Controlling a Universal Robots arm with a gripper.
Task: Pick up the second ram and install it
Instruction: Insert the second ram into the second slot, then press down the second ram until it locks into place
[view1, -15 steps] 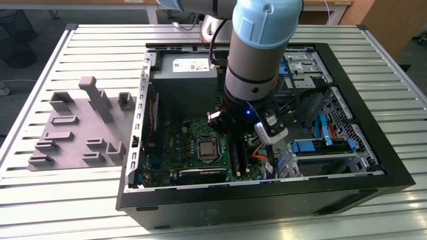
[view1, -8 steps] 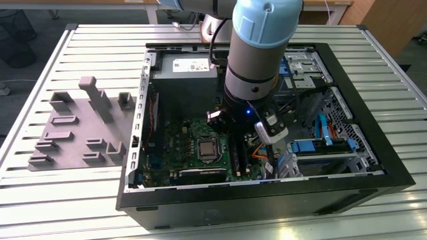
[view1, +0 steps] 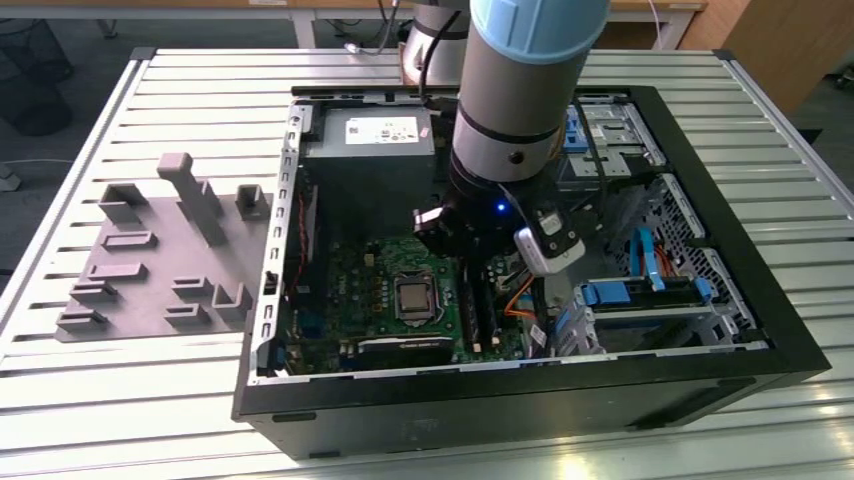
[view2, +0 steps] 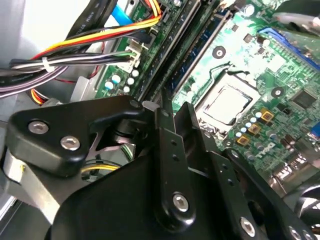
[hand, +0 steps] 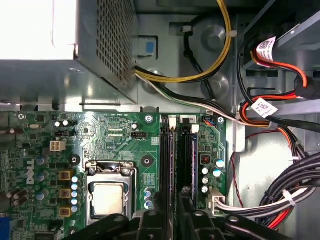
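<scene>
Pincer (view1: 463, 262) of the arm is low inside the open black computer case (view1: 534, 400), which lies on its side on the slatted metal counter (view1: 134, 400). It hangs over the long memory slots of the green motherboard (view1: 360, 285), just beside the square silver processor socket (view1: 416, 298).

From the second wrist view I see the black fingers (view2: 186, 117) of the pincer (view2: 160, 106) standing close together, one on each side of a thin dark edge. I take this edge for the second ram (view2: 164, 99), the thin, flat, long dark green memory stick. So the pincer looks set around it but not yet clamped, though the stick itself is partly hidden by the fingers.

In the first wrist view the second ram (hand: 168, 155) stands on its long edge along one black slot and runs under the pincer (hand: 170, 212). I cannot tell if it sits fully down in the slot. A second dark slot lies just beside it, on the side away from the processor socket (hand: 107, 197).

Near the slots a bundle of black, red, yellow and orange cables (view2: 75, 55) passes along the motherboard edge. The grey metal power supply box (view1: 367, 150) sits at the far end of the case. On the counter, at the exterior view's left and close beside the case, lies a grey plastic plate with holder blocks (view1: 160, 260).
</scene>
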